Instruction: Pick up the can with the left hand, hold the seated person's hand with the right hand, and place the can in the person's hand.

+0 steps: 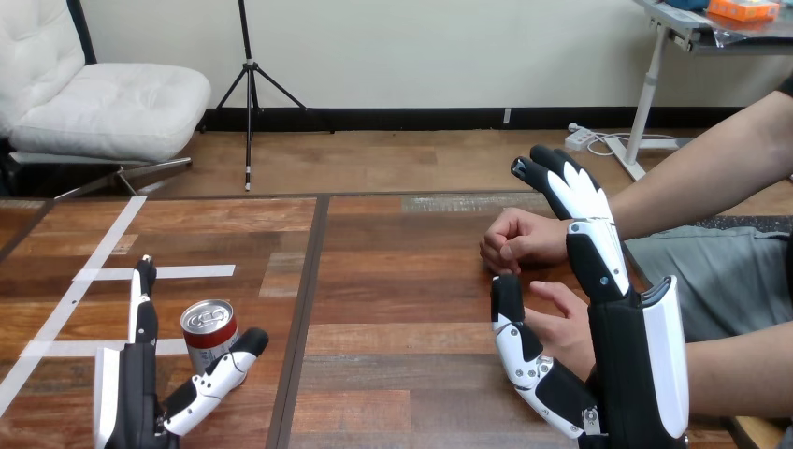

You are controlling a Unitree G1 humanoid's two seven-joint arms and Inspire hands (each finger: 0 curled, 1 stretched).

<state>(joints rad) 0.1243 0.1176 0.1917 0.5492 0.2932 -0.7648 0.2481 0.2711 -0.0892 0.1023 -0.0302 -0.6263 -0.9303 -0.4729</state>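
Standing upright at 8 o'clock on the wooden table [402, 290]: one can [209, 333], silver top, red band.

Left hand [131, 393]: at 7 o'clock, open, fingers straight along the can's 9 o'clock side, thumb reaching round its 4 o'clock side; contact cannot be told.

Right hand [622, 365]: at 4 o'clock, open, fingers straight toward 12, thumb spread toward 10.

Person's nearer hand [566, 329]: relaxed, lying between that thumb and those fingers, not clasped.

Person's farther hand [517, 239]: loose fist at 3 o'clock, just beside the right hand's fingers.
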